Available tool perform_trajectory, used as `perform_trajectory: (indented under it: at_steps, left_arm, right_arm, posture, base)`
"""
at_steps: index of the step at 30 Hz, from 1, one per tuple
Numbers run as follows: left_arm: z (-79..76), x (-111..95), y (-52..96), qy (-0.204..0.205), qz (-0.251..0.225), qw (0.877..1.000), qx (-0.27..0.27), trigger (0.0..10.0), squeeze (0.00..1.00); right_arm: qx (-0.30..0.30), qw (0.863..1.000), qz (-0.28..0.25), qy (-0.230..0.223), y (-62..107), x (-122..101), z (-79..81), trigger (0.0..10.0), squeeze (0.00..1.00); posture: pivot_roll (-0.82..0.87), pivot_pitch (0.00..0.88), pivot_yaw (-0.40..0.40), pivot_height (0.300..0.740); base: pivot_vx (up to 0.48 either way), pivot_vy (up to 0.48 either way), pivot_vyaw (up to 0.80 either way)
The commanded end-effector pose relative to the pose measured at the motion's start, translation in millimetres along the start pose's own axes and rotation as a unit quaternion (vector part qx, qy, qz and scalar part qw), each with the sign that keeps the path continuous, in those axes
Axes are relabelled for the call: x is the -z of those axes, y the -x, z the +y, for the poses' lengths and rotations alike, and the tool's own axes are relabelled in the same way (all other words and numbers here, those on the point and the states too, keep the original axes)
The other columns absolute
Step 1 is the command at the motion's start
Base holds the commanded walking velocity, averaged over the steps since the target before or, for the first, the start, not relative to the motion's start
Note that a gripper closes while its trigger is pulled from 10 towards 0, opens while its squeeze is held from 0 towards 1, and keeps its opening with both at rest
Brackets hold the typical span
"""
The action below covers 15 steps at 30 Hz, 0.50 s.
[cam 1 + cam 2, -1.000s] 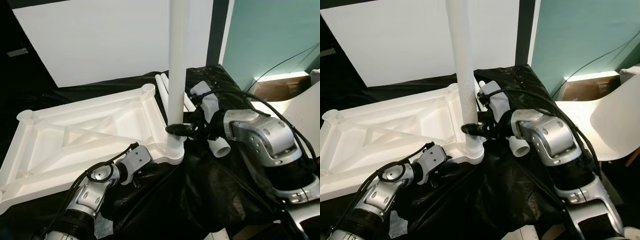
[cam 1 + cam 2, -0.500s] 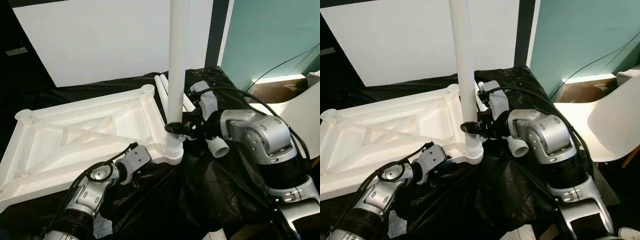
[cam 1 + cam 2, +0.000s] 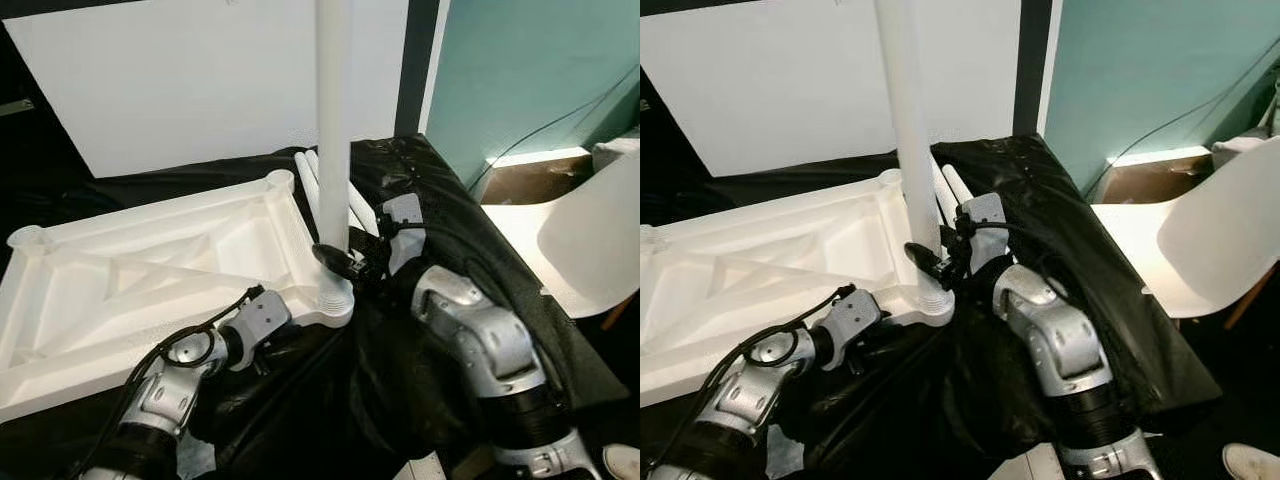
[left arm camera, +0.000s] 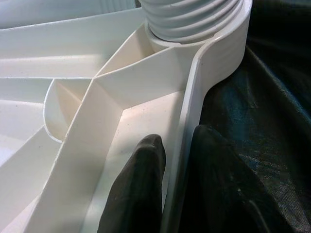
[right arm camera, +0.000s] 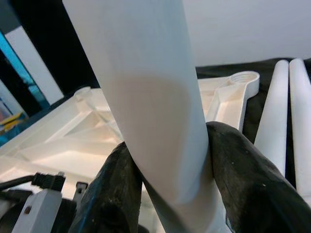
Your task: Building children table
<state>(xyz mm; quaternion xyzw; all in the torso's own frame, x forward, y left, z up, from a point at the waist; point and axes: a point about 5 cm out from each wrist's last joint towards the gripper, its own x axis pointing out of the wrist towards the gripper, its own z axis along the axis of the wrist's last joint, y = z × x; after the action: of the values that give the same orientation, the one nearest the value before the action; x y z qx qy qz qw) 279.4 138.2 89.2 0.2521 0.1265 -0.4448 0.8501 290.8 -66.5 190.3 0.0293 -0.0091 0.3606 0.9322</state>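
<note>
Since the earlier frame, your right arm had swung its elbow down toward the camera while your right gripper (image 3: pixel 338 262) kept its clamp low on the upright leg (image 3: pixel 333 120), just above the threaded base. You saw the white plastic tabletop (image 3: pixel 150 270) lying underside up on the black cloth (image 3: pixel 440 210), its frame crossed by diagonal ribs, with a round socket at each visible corner. You could count one upright leg standing in the near corner socket (image 3: pixel 334 305), its ribbed end seated in the ring, and two spare legs (image 3: pixel 312 175) lying side by side on the cloth just behind it. Your right fingers (image 5: pixel 243 184) closed on either side of the upright leg, touching its wall. Your left gripper (image 4: pixel 175 194) sat at the tabletop's near edge beside that same socket, its two fingers pinched narrowly across the thin rim wall, one finger inside the frame and one outside on the cloth side. You had a white chair (image 3: pixel 590 240) standing to your right, apart from the tabletop.
</note>
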Motion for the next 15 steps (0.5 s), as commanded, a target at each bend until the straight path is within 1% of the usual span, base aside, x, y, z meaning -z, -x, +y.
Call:
perform_trajectory:
  at_steps: [1, 2, 3, 4, 5, 7, 9, 10, 11, 14, 15]
  left_arm:
    - [-11.8, 13.1, -3.0, 0.023, 0.020, 1.000, -0.008, 10.0, 0.00]
    - [-12.2, 14.2, -1.7, 0.024, 0.022, 0.999, -0.008, 10.0, 0.00]
    - [-12.2, 14.2, -1.7, 0.024, 0.022, 0.999, -0.008, 10.0, 0.00]
    - [-12.4, 15.0, -0.6, 0.025, 0.023, 0.999, -0.008, 10.0, 0.00]
    - [-12.7, 15.8, 0.7, 0.026, 0.024, 0.999, -0.008, 10.0, 0.00]
    - [-12.7, 16.2, 1.1, 0.026, 0.025, 0.999, -0.008, 10.0, 0.00]
    - [-12.5, 16.4, 1.3, 0.027, 0.025, 0.999, -0.009, 10.0, 0.00]
    - [-12.5, 16.4, 1.3, 0.027, 0.025, 0.999, -0.009, 10.0, 0.00]
    - [-12.3, 16.3, 1.1, 0.027, 0.025, 0.999, -0.010, 10.0, 0.00]
    - [-12.2, 15.7, 0.4, 0.027, 0.025, 0.999, -0.010, 10.0, 0.00]
    - [-12.2, 14.8, -0.6, 0.027, 0.023, 0.999, -0.011, 10.0, 0.00]
  right_arm:
    - [0.047, 0.998, 0.013, -0.029, 2.3, 14.0, -10.5, 10.0, 0.00]
    - [0.070, 0.997, -0.004, -0.028, 1.9, 13.0, -12.9, 10.0, 0.00]
    - [0.070, 0.997, -0.004, -0.028, 1.9, 13.0, -12.9, 10.0, 0.00]
    - [0.091, 0.995, -0.018, -0.023, 1.1, 12.8, -13.9, 10.0, 0.00]
    - [0.111, 0.993, -0.035, -0.008, -0.2, 10.7, -13.3, 10.0, 1.00]
    - [0.111, 0.993, -0.043, -0.001, -0.8, 8.7, -11.8, 10.0, 1.00]
    - [0.101, 0.994, -0.050, 0.017, -1.0, 7.4, -9.5, 10.0, 1.00]
    - [0.101, 0.994, -0.050, 0.017, -1.0, 7.4, -9.5, 10.0, 1.00]
    - [0.092, 0.994, -0.052, 0.029, -0.9, 6.2, -8.4, 10.0, 0.00]
    - [0.081, 0.994, -0.057, 0.043, 0.0, 5.5, -8.0, 10.0, 0.00]
    - [0.072, 0.994, -0.060, 0.056, 1.1, 5.4, -8.8, 10.0, 0.00]
  posture:
    - [0.00, 0.000, 0.027, 0.740]
    - [0.01, 0.000, 0.030, 0.740]
    - [0.01, 0.000, 0.030, 0.740]
    - [0.01, 0.000, 0.031, 0.740]
    - [0.02, 0.000, 0.033, 0.740]
    - [0.02, 0.000, 0.033, 0.740]
    - [0.01, 0.000, 0.032, 0.740]
    - [0.01, 0.000, 0.032, 0.740]
    - [0.01, 0.000, 0.030, 0.740]
    - [0.00, 0.000, 0.030, 0.740]
    - [0.00, 0.000, 0.028, 0.740]
  base:
    - [0.000, 0.000, 0.00]
    - [0.000, 0.000, 0.00]
    - [0.000, 0.000, 0.00]
    - [0.000, 0.000, 0.00]
    - [0.000, 0.000, 0.00]
    - [0.000, 0.000, 0.00]
    - [0.000, 0.000, 0.00]
    - [0.000, 0.000, 0.00]
    - [0.000, 0.000, 0.00]
    - [0.000, 0.000, 0.00]
    - [0.000, 0.000, 0.00]
